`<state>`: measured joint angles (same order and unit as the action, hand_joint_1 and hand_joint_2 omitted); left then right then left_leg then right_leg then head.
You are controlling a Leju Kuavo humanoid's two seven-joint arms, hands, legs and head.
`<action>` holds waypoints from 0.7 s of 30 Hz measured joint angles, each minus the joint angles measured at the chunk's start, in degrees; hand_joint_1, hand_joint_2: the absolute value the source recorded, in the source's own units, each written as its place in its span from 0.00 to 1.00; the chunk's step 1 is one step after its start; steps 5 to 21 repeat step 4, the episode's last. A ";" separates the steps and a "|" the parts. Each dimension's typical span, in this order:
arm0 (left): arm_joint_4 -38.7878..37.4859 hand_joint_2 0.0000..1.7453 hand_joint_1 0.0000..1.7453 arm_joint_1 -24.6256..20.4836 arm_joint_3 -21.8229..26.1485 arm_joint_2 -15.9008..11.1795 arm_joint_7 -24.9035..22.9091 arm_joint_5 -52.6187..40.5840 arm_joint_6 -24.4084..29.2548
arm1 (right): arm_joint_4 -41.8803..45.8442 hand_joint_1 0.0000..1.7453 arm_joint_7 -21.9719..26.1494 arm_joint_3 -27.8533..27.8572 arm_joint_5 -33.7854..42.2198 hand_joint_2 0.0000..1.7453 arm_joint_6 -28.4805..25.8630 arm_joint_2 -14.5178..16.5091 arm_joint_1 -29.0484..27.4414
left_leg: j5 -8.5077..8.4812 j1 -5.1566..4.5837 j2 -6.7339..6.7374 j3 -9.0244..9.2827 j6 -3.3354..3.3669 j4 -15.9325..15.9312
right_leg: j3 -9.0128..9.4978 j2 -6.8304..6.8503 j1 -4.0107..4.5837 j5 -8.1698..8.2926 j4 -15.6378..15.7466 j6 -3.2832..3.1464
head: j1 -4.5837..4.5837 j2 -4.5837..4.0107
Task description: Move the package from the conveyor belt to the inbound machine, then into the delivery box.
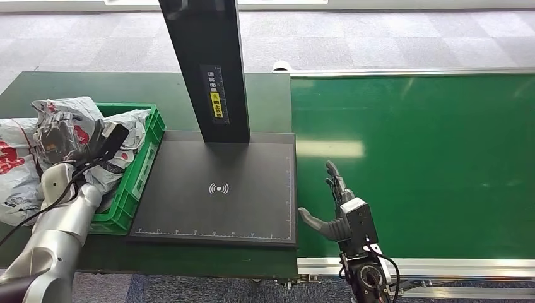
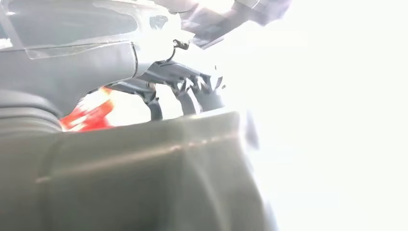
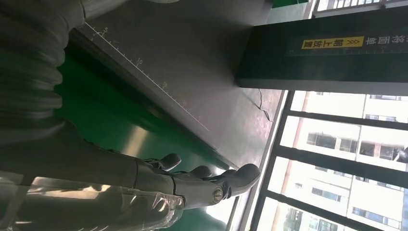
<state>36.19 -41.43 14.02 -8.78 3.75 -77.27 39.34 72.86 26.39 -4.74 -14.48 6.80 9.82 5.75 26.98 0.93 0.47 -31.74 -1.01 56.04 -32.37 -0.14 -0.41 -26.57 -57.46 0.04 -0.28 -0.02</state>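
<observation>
A crumpled grey and white package [image 1: 63, 129] with red print sits over the green delivery box [image 1: 142, 165] at the left. My left hand [image 1: 104, 145] is at it, and the bag hides most of the hand. In the left wrist view dark fingers [image 2: 192, 89] lie against the white and red package [image 2: 91, 113]. My right hand [image 1: 334, 202] hovers open over the near left end of the green conveyor belt [image 1: 416, 158], beside the black inbound machine plate [image 1: 214, 189]. Its fingers [image 3: 211, 178] are spread with nothing in them.
The machine's black column [image 1: 205, 63] rises from the back of the plate. More white bags [image 1: 12, 170] lie in and left of the box. Past the table is grey carpet. The belt's metal rail [image 1: 441, 265] runs along the near edge.
</observation>
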 joint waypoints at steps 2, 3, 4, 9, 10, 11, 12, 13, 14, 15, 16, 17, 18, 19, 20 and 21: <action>6.89 0.00 0.00 0.99 6.56 3.25 16.30 5.86 0.71 | 0.03 0.00 0.02 -0.13 0.37 1.00 -0.36 0.09 0.01 | 0.01 0.00 0.04 -0.19 0.00 0.01 | -0.15 -0.01 0.00 0.02 0.00 0.01 | 0.01 0.01; 10.36 0.00 0.00 1.35 10.52 5.07 23.79 9.33 0.81 | -0.04 0.00 0.10 -0.26 0.60 1.00 -0.52 0.12 0.12 | 0.02 -0.01 0.13 -0.26 -0.01 0.02 | -0.23 -0.08 -0.01 0.04 0.00 0.01 | 0.01 0.02; 11.93 0.00 0.00 1.47 12.59 6.00 27.59 11.01 0.81 | -0.07 0.00 0.14 -0.33 0.72 1.00 -0.61 0.13 0.17 | 0.03 -0.01 0.18 -0.30 -0.01 0.02 | -0.26 -0.11 -0.01 0.05 0.00 0.02 | 0.01 0.02; 11.93 0.00 0.00 1.47 12.59 6.00 27.59 11.01 0.81 | -0.07 0.00 0.14 -0.33 0.72 1.00 -0.61 0.13 0.17 | 0.03 -0.01 0.18 -0.30 -0.01 0.02 | -0.26 -0.11 -0.01 0.05 0.00 0.02 | 0.01 0.02; 11.93 0.00 0.00 1.47 12.59 6.00 27.59 11.01 0.81 | -0.07 0.00 0.14 -0.33 0.72 1.00 -0.61 0.13 0.17 | 0.03 -0.01 0.18 -0.30 -0.01 0.02 | -0.26 -0.11 -0.01 0.05 0.00 0.02 | 0.01 0.02; 11.93 0.00 0.00 1.47 12.59 6.00 27.59 11.01 0.81 | -0.07 0.00 0.14 -0.33 0.72 1.00 -0.61 0.13 0.17 | 0.03 -0.01 0.18 -0.30 -0.01 0.02 | -0.26 -0.11 -0.01 0.05 0.00 0.02 | 0.01 0.02; 11.93 0.00 0.00 1.47 12.59 6.00 27.59 11.01 0.81 | -0.07 0.00 0.14 -0.33 0.72 1.00 -0.61 0.13 0.17 | 0.03 -0.01 0.18 -0.30 -0.01 0.02 | -0.26 -0.11 -0.01 0.05 0.00 0.02 | 0.01 0.02; 11.93 0.00 0.00 1.47 12.59 6.00 27.59 11.01 0.81 | -0.07 0.00 0.14 -0.33 0.72 1.00 -0.61 0.13 0.17 | 0.03 -0.01 0.18 -0.30 -0.01 0.02 | -0.26 -0.11 -0.01 0.05 0.00 0.02 | 0.01 0.02; 11.93 0.00 0.00 1.47 12.59 6.00 27.59 11.01 0.81 | -0.07 0.00 0.14 -0.33 0.72 1.00 -0.61 0.13 0.17 | 0.03 -0.01 0.18 -0.30 -0.01 0.02 | -0.26 -0.11 -0.01 0.05 0.00 0.02 | 0.01 0.02; 11.93 0.00 0.00 1.47 12.59 6.00 27.59 11.01 0.81 | -0.07 0.00 0.14 -0.33 0.72 1.00 -0.61 0.13 0.17 | 0.03 -0.01 0.18 -0.30 -0.01 0.02 | -0.26 -0.11 -0.01 0.05 0.00 0.02 | 0.01 0.02; 11.93 0.00 0.00 1.47 12.59 6.00 27.59 11.01 0.81 | -0.07 0.00 0.14 -0.33 0.72 1.00 -0.61 0.13 0.17 | 0.03 -0.01 0.18 -0.30 -0.01 0.02 | -0.26 -0.11 -0.01 0.05 0.00 0.02 | 0.01 0.02; 11.93 0.00 0.00 1.47 12.59 6.00 27.59 11.01 0.81 | -0.07 0.00 0.14 -0.33 0.72 1.00 -0.61 0.13 0.17 | 0.03 -0.01 0.18 -0.30 -0.01 0.02 | -0.26 -0.11 -0.01 0.05 0.00 0.02 | 0.01 0.02; 11.93 0.00 0.00 1.47 12.59 6.00 27.59 11.01 0.81 | -0.07 0.00 0.14 -0.33 0.72 1.00 -0.61 0.13 0.17 | 0.03 -0.01 0.18 -0.30 -0.01 0.02 | -0.26 -0.11 -0.01 0.05 0.00 0.02 | 0.01 0.02; 11.93 0.00 0.00 1.47 12.59 6.00 27.59 11.01 0.81 | -0.07 0.00 0.14 -0.33 0.72 1.00 -0.61 0.13 0.17 | 0.03 -0.01 0.18 -0.30 -0.01 0.02 | -0.26 -0.11 -0.01 0.05 0.00 0.02 | 0.01 0.02; 11.93 0.00 0.00 1.47 12.59 6.00 27.59 11.01 0.81 | -0.07 0.00 0.14 -0.33 0.72 1.00 -0.61 0.13 0.17 | 0.03 -0.01 0.18 -0.30 -0.01 0.02 | -0.26 -0.11 -0.01 0.05 0.00 0.02 | 0.01 0.02; 11.93 0.00 0.00 1.47 12.59 6.00 27.59 11.01 0.81 | -0.07 0.00 0.14 -0.33 0.72 1.00 -0.61 0.13 0.17 | 0.03 -0.01 0.18 -0.30 -0.01 0.02 | -0.26 -0.11 -0.01 0.05 0.00 0.02 | 0.01 0.02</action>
